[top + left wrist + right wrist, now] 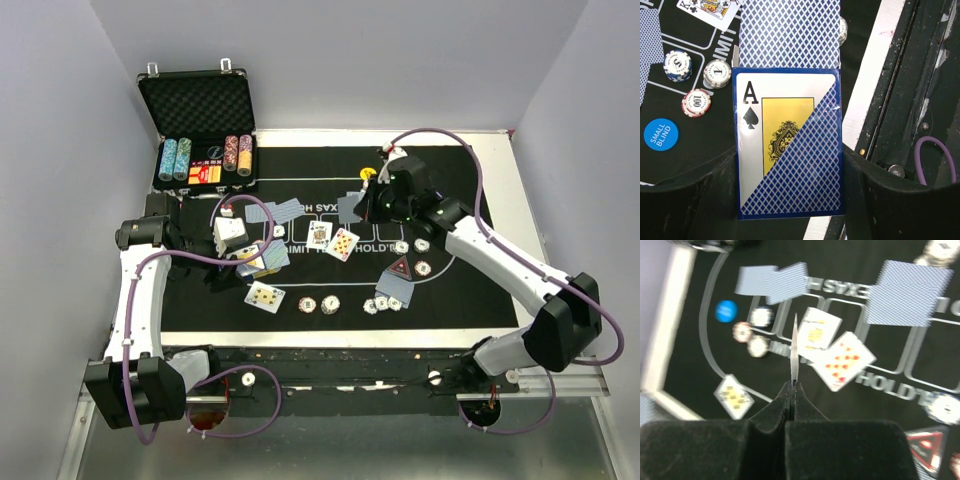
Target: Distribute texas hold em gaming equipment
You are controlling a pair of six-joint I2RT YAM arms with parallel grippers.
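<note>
Black mat (470, 300) with Hold'em lettering covers the table (380, 135). An open foam-lined metal case (195, 105) stands at the mat's upper left corner in the overhead view, with stacks of chips in its tray.

Left tool (790, 167): clamped on a card box (790, 115) printed with the ace of spades and a blue lattice. The box sits upright between both fingers. A blue-lattice panel (790, 32) protrudes from its top; card or flap not determinable. The overhead view places this tool over the left part of the mat. At the left of the wrist view, three poker chips (696, 102) and a blue button (661, 135) marked SMALL BLIND lie flat on the mat.

Right tool (791, 390): closed tight on a single card (794, 345), seen edge-on and upright, face not readable. That wrist picture is blurred. The overhead view places this tool at the upper centre-right of the mat, just beside a yellow button (368, 175).

Centre of mat: two face-up cards (343, 243) lie side by side. A third face-up card (265, 296) lies toward the lower left. A dark red triangular marker (400, 268) lies right of centre with chips near it. Blue-backed cards (275, 210) lie face down along the upper part.
</note>
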